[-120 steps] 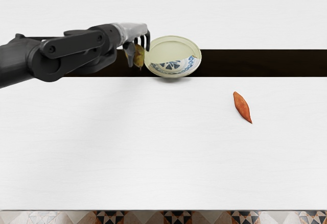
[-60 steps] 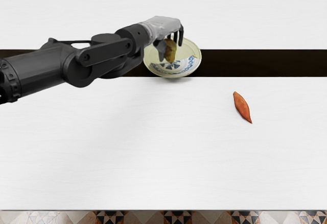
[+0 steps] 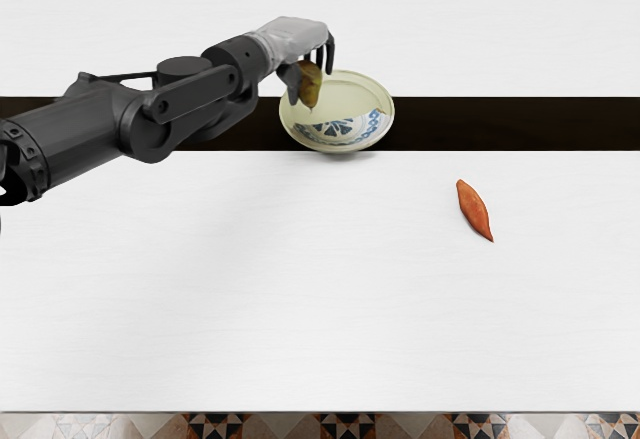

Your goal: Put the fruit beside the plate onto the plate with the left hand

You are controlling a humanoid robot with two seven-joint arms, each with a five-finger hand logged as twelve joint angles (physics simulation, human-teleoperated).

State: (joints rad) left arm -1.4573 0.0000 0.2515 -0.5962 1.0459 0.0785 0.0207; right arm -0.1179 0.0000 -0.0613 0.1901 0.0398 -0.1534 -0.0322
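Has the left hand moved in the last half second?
Yes. The left hand, holding the fruit, shifted left above the plate, from its middle toward its left rim.

Light is bright, even and flat, coming from overhead. The white table [image 3: 320, 309] is close to washed out. A faint, soft-edged grey shadow lies on the tabletop beneath the left arm [image 3: 130, 124]. The dark band [image 3: 520, 124] across the table is almost pure black, with detail lost in it. The left hand [image 3: 300, 44] has a pale sheen on its back, while the fruit [image 3: 310, 83] in its curled fingers sits in shade, muddy brown. Outlines are crisp from centre to edges, and the table's lines run straight
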